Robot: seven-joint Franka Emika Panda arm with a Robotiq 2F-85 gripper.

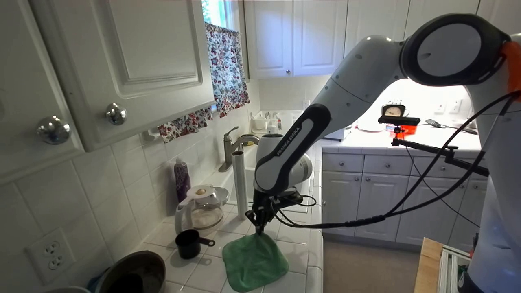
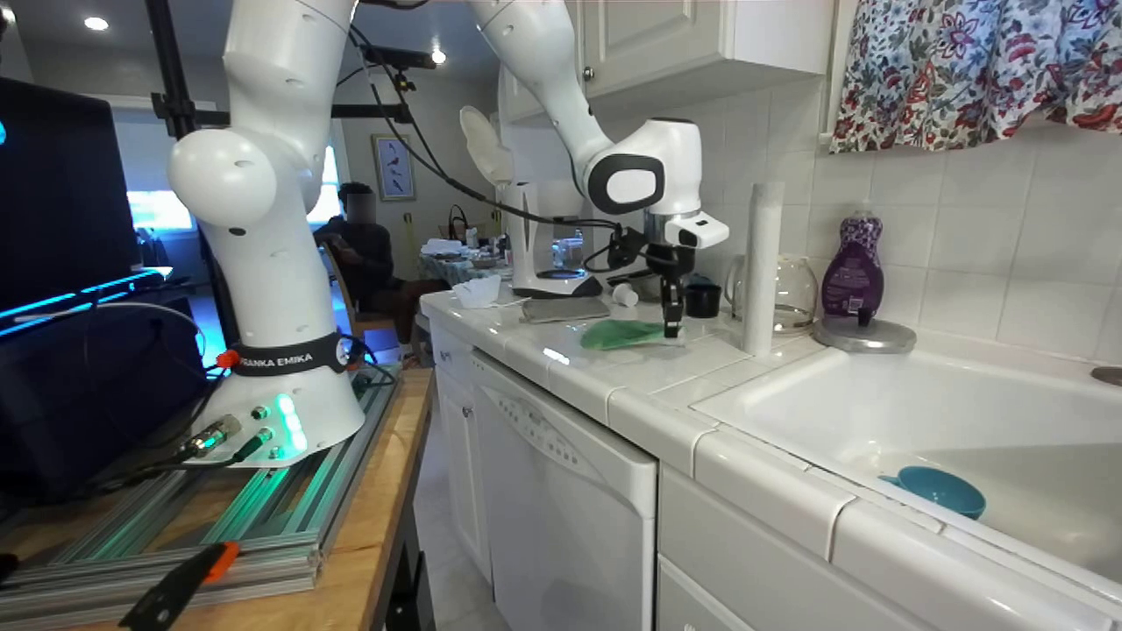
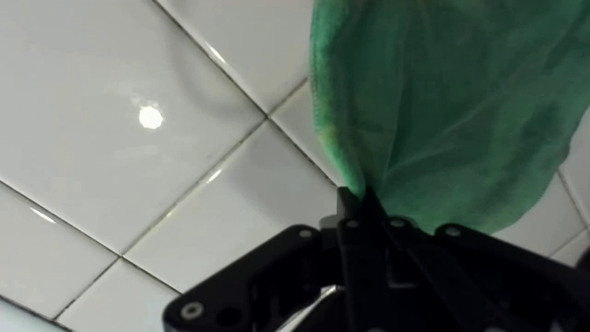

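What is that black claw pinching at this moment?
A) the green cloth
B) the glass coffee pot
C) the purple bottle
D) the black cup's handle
A: in the wrist view the gripper is shut on the green cloth, whose fabric gathers into folds that run between its jaws.

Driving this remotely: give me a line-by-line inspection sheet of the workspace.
Surface: white tiled countertop, glossy, dark grout lines.
Handled item: green cloth, mostly spread on the countertop, edge pinched.
Clutter: black measuring cup, glass carafe and upright pale tube nearby; metal pot lid beside the sink.
Gripper: shut on the cloth's edge.
Cables: black cable sags below the robot arm, apart from the cloth.
Surroundings: seated person in the background; blue cup in the sink.
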